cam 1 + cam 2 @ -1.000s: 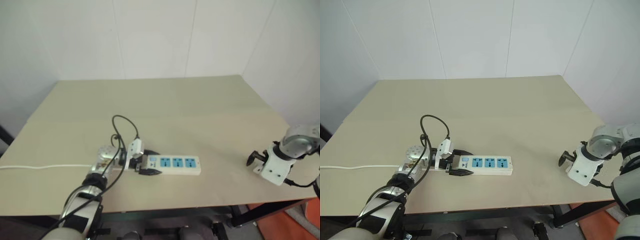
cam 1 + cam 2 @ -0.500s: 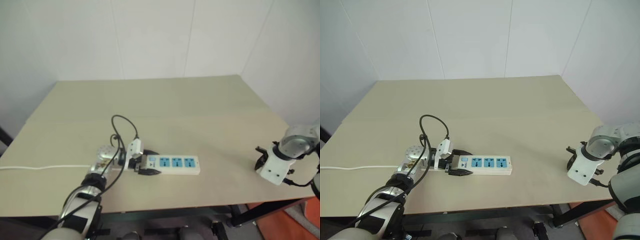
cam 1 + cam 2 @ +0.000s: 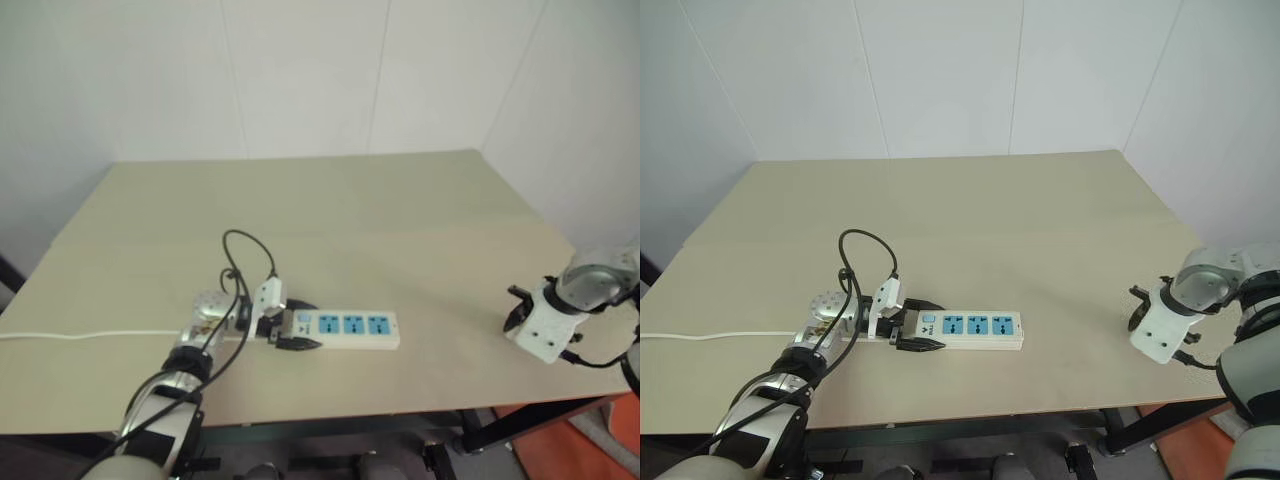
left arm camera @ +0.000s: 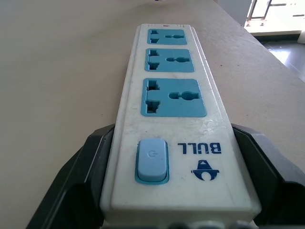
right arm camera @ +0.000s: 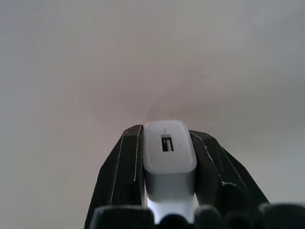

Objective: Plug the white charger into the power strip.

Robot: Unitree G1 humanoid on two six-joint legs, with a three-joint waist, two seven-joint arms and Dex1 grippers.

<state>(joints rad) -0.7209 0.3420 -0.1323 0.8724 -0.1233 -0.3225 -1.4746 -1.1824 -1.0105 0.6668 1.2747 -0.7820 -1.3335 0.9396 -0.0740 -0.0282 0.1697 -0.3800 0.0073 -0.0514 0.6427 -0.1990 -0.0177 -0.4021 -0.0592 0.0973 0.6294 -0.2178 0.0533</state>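
The right gripper (image 5: 169, 157) was clamped on the white charger (image 5: 168, 153), its two black fingers (image 5: 125, 164) pressed flat against opposite sides of the small cube, near the table's (image 3: 400, 220) right edge. The charger's port face pointed back toward the camera in the right wrist view, its slot in plain sight between the fingertips. Well off to that gripper's left, the left gripper (image 4: 178, 157) stood wide around the switch end of the power strip (image 3: 345, 327), a finger along each long side, the three blue sockets running away from it in a row and all of them empty. The strip's thin white cord (image 3: 80, 335) trailed back behind the left gripper toward the table's left edge. The charger looked light, rigid and smooth-skinned, likely to twist or slip if pinched near a corner, so the hold on its flat sides seemed the sound one. The strip, stiff and light enough to skid, probably needed that bracing when the plug was pushed in.
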